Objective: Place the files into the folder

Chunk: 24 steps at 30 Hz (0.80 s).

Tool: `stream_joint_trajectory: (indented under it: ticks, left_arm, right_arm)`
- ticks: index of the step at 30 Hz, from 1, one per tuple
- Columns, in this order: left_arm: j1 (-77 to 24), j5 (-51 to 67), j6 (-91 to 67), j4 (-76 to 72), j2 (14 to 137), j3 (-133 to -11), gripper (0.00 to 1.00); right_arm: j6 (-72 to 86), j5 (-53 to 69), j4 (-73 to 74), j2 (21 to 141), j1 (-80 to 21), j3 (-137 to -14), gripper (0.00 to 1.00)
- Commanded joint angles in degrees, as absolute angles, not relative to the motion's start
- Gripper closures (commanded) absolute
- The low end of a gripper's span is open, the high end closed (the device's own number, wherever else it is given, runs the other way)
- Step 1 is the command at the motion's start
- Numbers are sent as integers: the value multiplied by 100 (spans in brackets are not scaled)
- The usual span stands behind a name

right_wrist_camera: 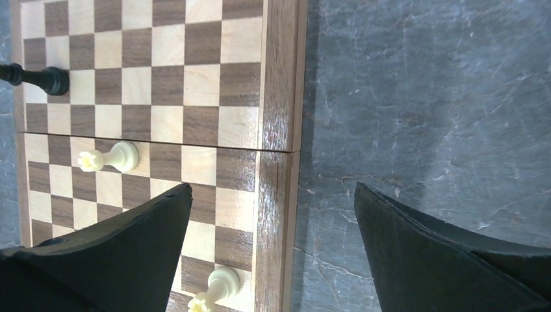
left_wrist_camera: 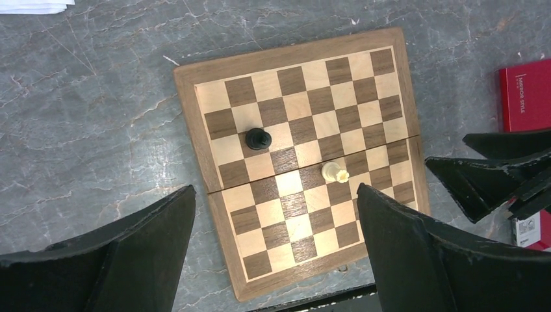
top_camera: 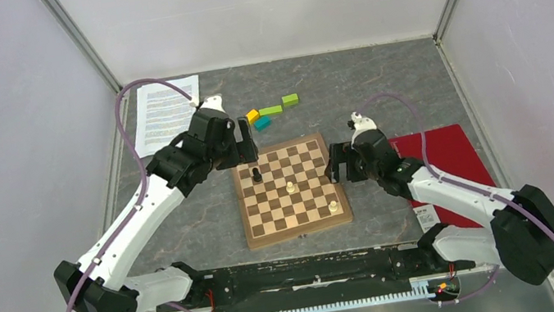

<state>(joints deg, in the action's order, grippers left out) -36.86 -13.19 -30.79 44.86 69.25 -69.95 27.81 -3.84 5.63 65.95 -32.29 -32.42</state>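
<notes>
The files (top_camera: 165, 113), white printed sheets, lie flat at the back left of the table; a corner also shows in the left wrist view (left_wrist_camera: 36, 5). The red folder (top_camera: 448, 155) lies shut at the right, partly under my right arm, and its edge shows in the left wrist view (left_wrist_camera: 523, 97). My left gripper (top_camera: 247, 142) is open and empty, hovering over the chessboard's back left edge (left_wrist_camera: 274, 192). My right gripper (top_camera: 339, 165) is open and empty over the board's right edge (right_wrist_camera: 273, 188), left of the folder.
A wooden chessboard (top_camera: 296, 228) lies in the middle between the grippers, with a black piece (top_camera: 256, 174) and two white pieces (top_camera: 291, 187) on it. Yellow (top_camera: 253, 115), green (top_camera: 271, 110) and teal (top_camera: 262, 123) blocks lie behind it. White walls enclose the table.
</notes>
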Motion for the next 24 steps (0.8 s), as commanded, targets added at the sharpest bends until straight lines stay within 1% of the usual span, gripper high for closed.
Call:
stream_joint_trajectory:
  ticks: [1,5,10,16,18,24]
  left_arm:
    - [-3496,-1054,-2841,4274,6912,-7191,0]
    - [-3343,-848,-2856,4280,6918,-7225,0]
    - [-3253,-785,-2879,4276,6883,-7190,0]
    - [-3132,-644,-2882,4287,6807,-7137,0]
    - [-3088,-621,-2858,4323,6779,-7145,0]
    - [-2940,-585,-2799,4377,6692,-7102,0]
  right_arm:
    - [3049,-235,45,6763,-3265,-3074,2]
    - [3332,-336,-296,6924,-3450,-2895,2]
    - [3988,-921,-392,7204,-3921,-2777,2]
    - [4618,-1427,-876,7305,-4072,-2498,1]
    - [4634,-1542,-941,7338,-4158,-2504,5]
    - [4543,-1729,-887,7737,-4352,-2813,11]
